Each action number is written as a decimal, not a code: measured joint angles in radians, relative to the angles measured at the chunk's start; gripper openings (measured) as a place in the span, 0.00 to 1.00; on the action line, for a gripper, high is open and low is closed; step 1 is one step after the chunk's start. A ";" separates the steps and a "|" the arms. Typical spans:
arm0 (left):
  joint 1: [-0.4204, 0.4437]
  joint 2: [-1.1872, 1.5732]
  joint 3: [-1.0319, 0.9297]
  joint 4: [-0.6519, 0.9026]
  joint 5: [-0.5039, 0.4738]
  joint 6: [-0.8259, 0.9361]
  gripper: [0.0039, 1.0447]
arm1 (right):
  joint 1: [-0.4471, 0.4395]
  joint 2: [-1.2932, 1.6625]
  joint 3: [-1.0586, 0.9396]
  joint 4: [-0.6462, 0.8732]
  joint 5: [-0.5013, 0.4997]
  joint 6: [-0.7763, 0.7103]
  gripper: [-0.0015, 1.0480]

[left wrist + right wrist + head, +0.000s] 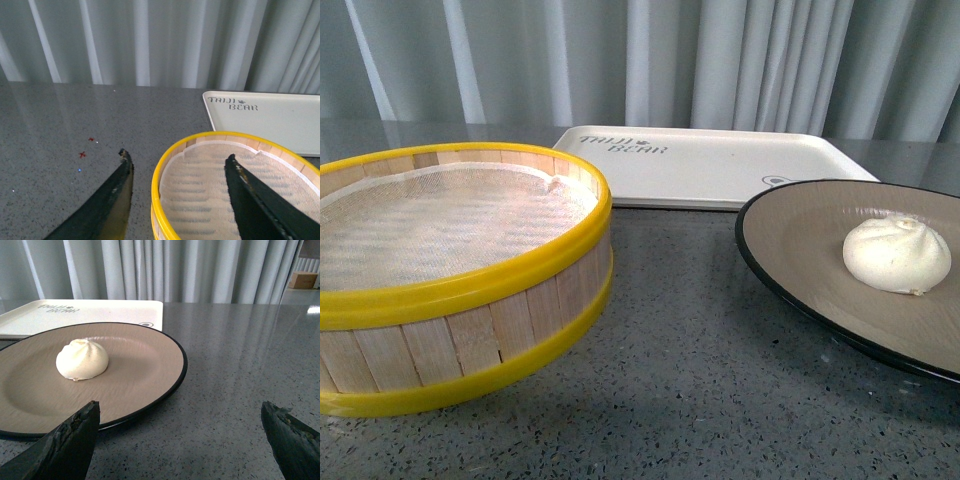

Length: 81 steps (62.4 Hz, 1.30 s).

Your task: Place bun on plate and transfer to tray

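Right hand [179, 405]: you have it open wide, with one dark finger over the plate's near rim and the other over bare surface.
Left hand [176, 155]: open too. It straddles the steamer basket's yellow rim, one finger over the mesh and one outside.
Surface [700, 380]: speckled grey stone, glossy. You get an open lane between basket and plate, and clear room to the plate's right.
Steamer basket [450, 300]: round, wooden slats, yellow bands, white mesh liner. It sits front left.
Plate [800, 240]: round and shallow, matte tan inside with a thin black rim. It sits front right, its far edge just before the tray.
Bun [897, 254]: cream-white with a pleated top, resting on the plate.
Tray [720, 165]: flat cream rectangle with rounded corners and a raised rim. The grey print reads "TAIJI BEAR".
Curtain [720, 60]: pale vertical folds behind everything.
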 joint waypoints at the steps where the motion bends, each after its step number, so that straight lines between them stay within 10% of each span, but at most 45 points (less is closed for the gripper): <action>1: 0.004 -0.008 -0.017 0.005 0.006 -0.002 0.45 | 0.000 0.000 0.000 0.000 0.000 0.000 0.92; 12: 0.100 -0.104 -0.173 0.037 0.123 -0.016 0.03 | 0.000 0.000 0.000 0.000 0.000 0.000 0.92; 81: 0.140 -0.467 -0.384 -0.074 0.139 -0.017 0.04 | 0.000 0.000 0.000 0.000 0.001 0.000 0.92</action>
